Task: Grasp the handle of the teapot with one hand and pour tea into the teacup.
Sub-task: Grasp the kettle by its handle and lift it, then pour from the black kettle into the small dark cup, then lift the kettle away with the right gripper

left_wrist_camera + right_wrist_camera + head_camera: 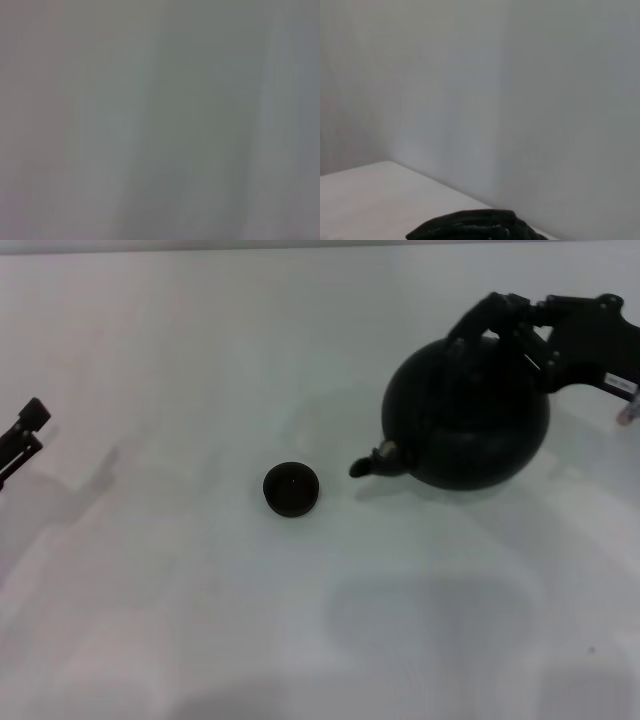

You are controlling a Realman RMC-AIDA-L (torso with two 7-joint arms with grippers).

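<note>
On the white table (180, 620), toward your right side, the teapot (470, 420) sits or hangs just above the surface with its short spout (372, 462) aimed left at the teacup (291, 488), which stands a little apart from the spout tip and lower in the head view. Over the pot's top rises the handle of the teapot (478, 318), and your right gripper (535, 335) reaches in from the right edge and meets that loop at its upper right. It looks clamped on the handle, though black on black makes it hard to be sure where the fingers end; treat the grasp as likely, not confirmed. The right wrist view shows only a dark ribbed curve at its edge, probably the handle (475, 227), against a plain wall (520, 100). Your left gripper (25, 435) is parked at the far left edge, well apart from the cup, and you cannot tell how its fingers stand; its wrist view shows nothing but blank grey. You appear to be between grasp and pour: the spout is not yet over the cup. Next, carry the pot left until the spout tip hangs over the cup's mouth, then tilt gently, since the cup is tiny and the pot heavy.
</note>
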